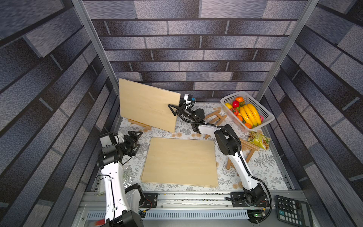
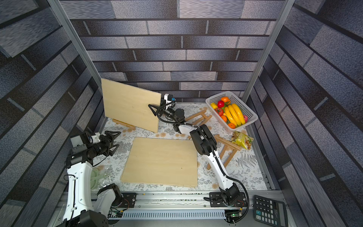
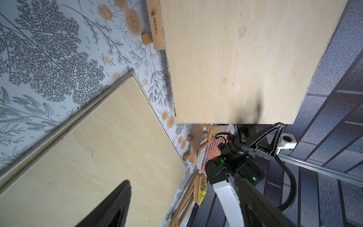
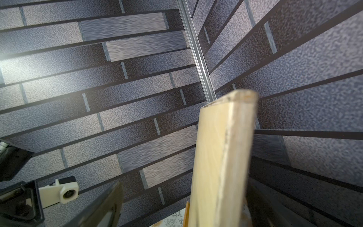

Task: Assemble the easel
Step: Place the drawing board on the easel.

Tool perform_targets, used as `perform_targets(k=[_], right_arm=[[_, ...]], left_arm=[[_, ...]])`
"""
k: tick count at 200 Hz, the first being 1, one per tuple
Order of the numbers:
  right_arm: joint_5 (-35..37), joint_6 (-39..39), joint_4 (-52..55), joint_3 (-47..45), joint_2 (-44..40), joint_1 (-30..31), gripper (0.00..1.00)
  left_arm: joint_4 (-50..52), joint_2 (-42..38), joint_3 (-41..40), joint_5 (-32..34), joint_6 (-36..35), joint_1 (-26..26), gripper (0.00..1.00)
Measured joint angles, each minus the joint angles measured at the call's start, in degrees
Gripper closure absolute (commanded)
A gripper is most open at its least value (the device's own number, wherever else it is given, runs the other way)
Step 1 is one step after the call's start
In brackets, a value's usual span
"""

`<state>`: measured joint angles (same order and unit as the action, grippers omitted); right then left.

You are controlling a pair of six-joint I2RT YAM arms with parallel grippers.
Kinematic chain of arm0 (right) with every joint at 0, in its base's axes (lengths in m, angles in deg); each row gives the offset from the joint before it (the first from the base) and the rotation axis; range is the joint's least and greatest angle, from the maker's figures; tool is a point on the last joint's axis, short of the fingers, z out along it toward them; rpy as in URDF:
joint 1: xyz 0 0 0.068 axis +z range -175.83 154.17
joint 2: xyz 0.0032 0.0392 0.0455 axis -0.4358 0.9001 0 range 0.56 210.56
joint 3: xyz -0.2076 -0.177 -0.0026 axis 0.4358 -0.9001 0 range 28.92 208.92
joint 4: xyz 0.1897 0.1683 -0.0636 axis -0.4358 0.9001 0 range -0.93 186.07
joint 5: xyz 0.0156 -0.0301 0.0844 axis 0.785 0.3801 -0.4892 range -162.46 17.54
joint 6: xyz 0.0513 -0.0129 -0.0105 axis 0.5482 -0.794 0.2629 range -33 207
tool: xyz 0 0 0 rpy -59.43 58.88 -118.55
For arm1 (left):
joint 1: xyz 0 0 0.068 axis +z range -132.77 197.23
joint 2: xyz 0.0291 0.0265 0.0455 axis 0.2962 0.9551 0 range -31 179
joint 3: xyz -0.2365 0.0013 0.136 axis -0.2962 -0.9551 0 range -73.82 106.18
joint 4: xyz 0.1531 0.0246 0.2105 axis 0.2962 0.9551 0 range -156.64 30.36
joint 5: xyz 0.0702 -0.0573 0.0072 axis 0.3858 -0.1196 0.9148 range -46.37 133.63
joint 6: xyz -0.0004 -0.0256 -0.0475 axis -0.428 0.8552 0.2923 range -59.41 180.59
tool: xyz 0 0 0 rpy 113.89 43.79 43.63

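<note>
A plywood board (image 1: 147, 104) (image 2: 131, 106) stands tilted on a small wooden easel (image 1: 139, 124) (image 2: 123, 124) at the back left of the table. My right gripper (image 1: 176, 107) (image 2: 158, 107) is open astride the board's right edge. In the right wrist view the board's edge (image 4: 222, 157) runs between the spread fingers, close to one and well apart from the other, of the right gripper (image 4: 186, 182). My left gripper (image 1: 140, 139) (image 2: 118, 139) (image 3: 185, 181) hovers open and empty over the table's left side, in front of the easel.
Flat plywood boards (image 1: 180, 161) lie stacked mid-table. Two more wooden easels lie flat, one (image 1: 214, 116) behind the right arm, another (image 1: 243, 151) at the right. A white fruit basket (image 1: 269, 116), a snack bag (image 1: 258, 140) and a calculator (image 1: 290, 210) sit on the right.
</note>
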<state>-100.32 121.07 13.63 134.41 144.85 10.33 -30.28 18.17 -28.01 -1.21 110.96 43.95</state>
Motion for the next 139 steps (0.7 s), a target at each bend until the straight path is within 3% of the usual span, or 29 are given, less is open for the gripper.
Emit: perform_targets(k=[69, 139], right_arm=[[4.07, -0.31, 0.22, -9.75, -1.99, 0.07, 0.0], [5.6, -0.85, -0.17, -23.19, -15.13, -0.57, 0.0]], left_arm=[[-1.27, 0.07, 0.0, 0.0, 0.04, -0.07, 0.13], [-2.78, 1.68, 0.52, 0.02, 0.9, -0.57, 0.13]])
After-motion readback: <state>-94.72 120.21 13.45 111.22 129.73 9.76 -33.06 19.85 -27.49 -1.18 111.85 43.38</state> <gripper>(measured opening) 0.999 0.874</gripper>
